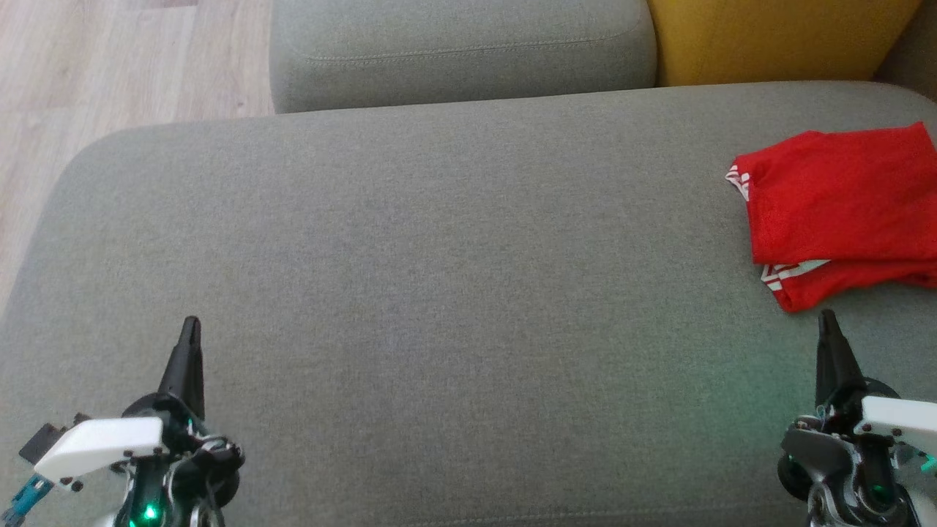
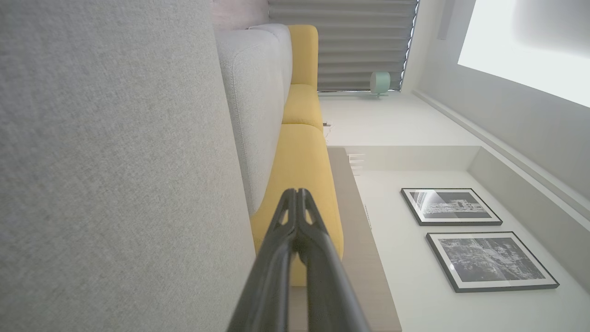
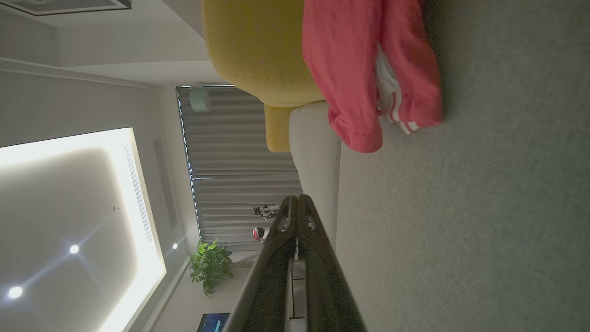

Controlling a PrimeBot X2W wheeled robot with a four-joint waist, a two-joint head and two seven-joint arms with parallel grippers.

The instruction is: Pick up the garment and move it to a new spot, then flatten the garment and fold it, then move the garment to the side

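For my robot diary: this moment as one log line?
red garment: folded, on grey sofa seat | left claw: shut, empty | right claw: shut, empty

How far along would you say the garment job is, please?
Done, it seems: the garment lies folded at the right side of the cushion. In hand: nothing. The left end effector and right end effector are shut, empty and apart from it. Left: apparently nothing, though a striped hem peeks out of the fold.
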